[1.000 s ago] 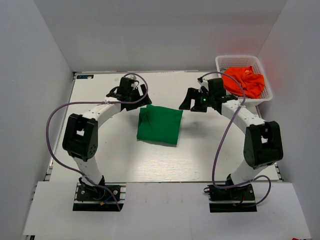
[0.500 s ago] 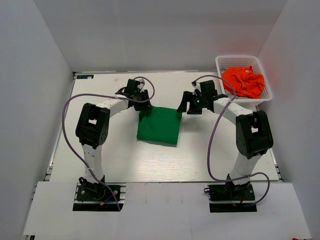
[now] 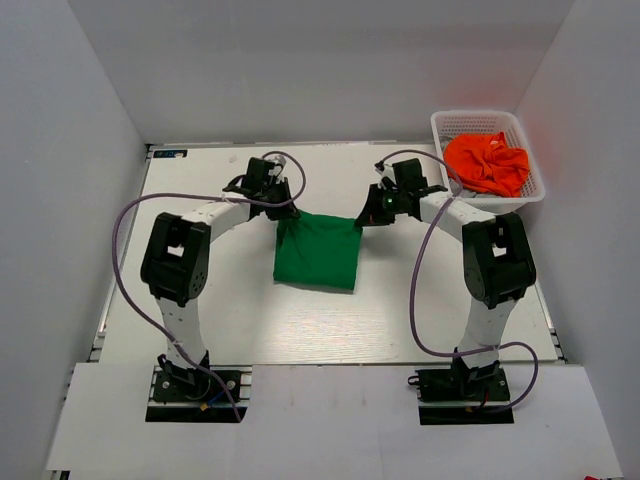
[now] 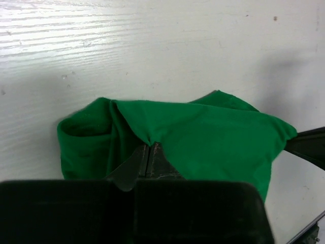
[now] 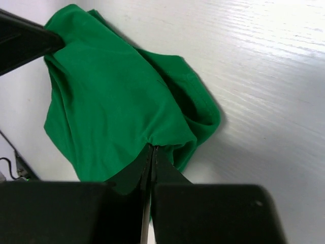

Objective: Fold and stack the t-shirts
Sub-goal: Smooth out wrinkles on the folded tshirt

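Top external: you've got the white table (image 3: 350, 330) filling mid-frame, with grey walls (image 3: 60, 200) close on the left, right and back edges. The white basket (image 3: 476, 114) sits upper right on the table's far right corner, near the right gripper (image 3: 365, 216). The green t-shirt (image 3: 318, 255) lies folded at centre, with bare table below and to the left. The orange t-shirt (image 3: 487, 162) is bunched inside the basket. The left gripper (image 3: 287, 213) is clenched on the green t-shirt's upper left corner, the right gripper on its upper right. Both wrist views show cloth pinched.
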Controlling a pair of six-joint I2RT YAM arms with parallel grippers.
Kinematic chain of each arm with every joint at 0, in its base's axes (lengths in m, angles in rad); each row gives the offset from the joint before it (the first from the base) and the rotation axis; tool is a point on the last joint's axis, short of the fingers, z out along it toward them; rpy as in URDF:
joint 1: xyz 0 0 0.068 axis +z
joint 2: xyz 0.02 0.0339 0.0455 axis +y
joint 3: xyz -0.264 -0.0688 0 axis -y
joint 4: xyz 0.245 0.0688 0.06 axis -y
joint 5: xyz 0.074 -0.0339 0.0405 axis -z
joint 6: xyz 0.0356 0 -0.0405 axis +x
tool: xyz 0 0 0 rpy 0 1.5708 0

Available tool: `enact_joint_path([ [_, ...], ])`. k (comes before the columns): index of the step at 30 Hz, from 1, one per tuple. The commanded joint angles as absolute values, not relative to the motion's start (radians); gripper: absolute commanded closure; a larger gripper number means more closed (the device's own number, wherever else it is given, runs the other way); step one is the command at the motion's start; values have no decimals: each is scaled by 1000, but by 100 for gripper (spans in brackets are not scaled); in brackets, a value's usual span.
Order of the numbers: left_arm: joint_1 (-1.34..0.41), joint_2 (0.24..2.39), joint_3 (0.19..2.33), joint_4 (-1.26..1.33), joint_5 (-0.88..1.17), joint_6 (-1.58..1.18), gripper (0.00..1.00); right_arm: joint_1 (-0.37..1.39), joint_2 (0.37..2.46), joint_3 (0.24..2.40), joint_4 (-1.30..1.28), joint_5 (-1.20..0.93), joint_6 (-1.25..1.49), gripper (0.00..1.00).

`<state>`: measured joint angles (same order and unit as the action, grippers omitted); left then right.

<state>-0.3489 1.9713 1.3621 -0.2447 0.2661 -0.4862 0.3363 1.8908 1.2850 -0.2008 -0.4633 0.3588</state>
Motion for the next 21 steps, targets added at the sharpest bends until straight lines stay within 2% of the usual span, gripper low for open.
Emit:
enact_joint_path([
  [1, -339, 1807, 1327, -216, 279, -491, 100, 347, 1873, 1324, -155, -509, 364, 100],
  [12, -339, 1635, 1210, -236, 146, -514, 100, 364, 1836, 1292, -69, -545, 397, 100],
  [21, -330, 1787, 1251, -288, -92, -574, 100, 370, 2038, 1443, -72, -543, 396, 100],
])
